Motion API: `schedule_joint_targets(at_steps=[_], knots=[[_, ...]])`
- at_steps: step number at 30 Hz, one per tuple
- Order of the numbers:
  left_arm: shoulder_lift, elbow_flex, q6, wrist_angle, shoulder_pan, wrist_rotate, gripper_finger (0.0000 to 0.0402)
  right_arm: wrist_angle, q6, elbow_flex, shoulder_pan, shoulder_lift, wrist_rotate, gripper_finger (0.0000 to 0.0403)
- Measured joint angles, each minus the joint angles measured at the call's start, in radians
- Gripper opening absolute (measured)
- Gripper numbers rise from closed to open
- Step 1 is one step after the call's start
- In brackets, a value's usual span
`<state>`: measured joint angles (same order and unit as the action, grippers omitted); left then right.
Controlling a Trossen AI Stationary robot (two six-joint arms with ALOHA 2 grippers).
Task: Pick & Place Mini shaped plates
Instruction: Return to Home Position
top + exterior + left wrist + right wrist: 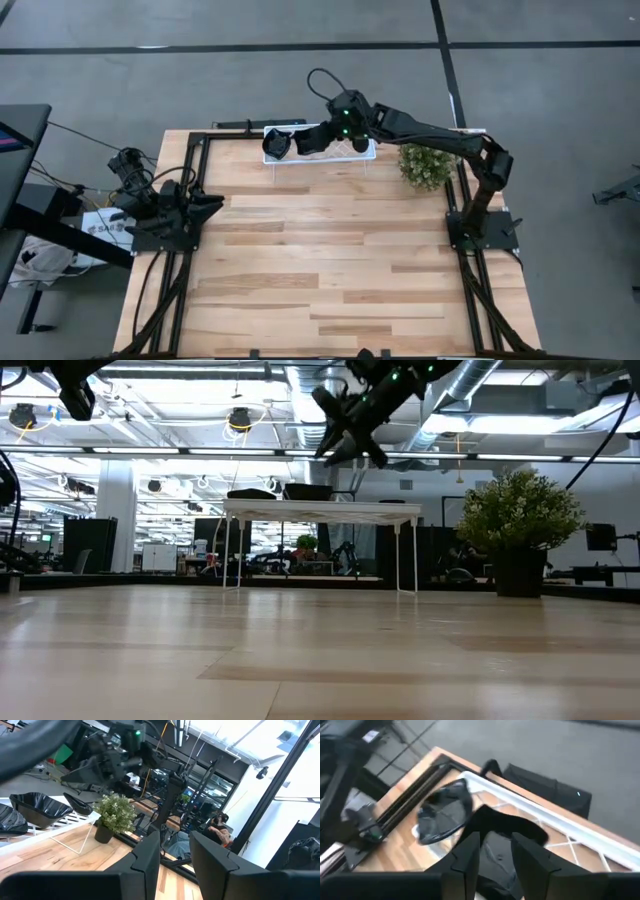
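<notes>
Low view sets the white tray [320, 510] on thin legs at the far side of the table [320, 660]. Two piles of black plates [250, 493] sit on top, rims up. The right gripper [350, 448] hangs above them, jaws slightly parted and empty. The high view shows the piles lined along the tray's long side, which runs across the table. It also shows one plant [425, 166] beside the tray and the left gripper [208, 204] at the left edge, jaws apparently a little apart. Plates per pile: cannot tell.
</notes>
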<state>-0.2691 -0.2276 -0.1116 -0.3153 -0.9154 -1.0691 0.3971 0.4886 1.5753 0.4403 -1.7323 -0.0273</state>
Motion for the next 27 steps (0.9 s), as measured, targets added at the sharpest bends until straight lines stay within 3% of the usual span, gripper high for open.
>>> schedule_joint_targets(at_steps=[4,7,12,22,27], knots=[[-0.004,0.0,-0.015,0.0,-0.001,0.004,0.0108,-0.041,-0.081,0.0,-0.034,0.041,-0.004,0.0108],[-0.009,-0.001,-0.13,-0.006,-0.003,0.024,0.0108,-0.044,-0.148,0.0,-0.069,0.076,-0.006,0.0108],[-0.007,-0.001,-0.159,-0.021,0.008,0.312,0.0108,-0.02,-0.251,0.0,-0.154,0.124,-0.003,0.0108],[-0.032,-0.069,-0.105,-0.07,0.185,0.594,0.0108,0.044,-0.255,0.0,-0.326,0.186,0.0,0.0108],[-0.089,-0.193,-0.077,0.076,0.318,0.685,0.0108,0.038,-0.244,0.0,-0.399,0.218,0.001,0.0108]])
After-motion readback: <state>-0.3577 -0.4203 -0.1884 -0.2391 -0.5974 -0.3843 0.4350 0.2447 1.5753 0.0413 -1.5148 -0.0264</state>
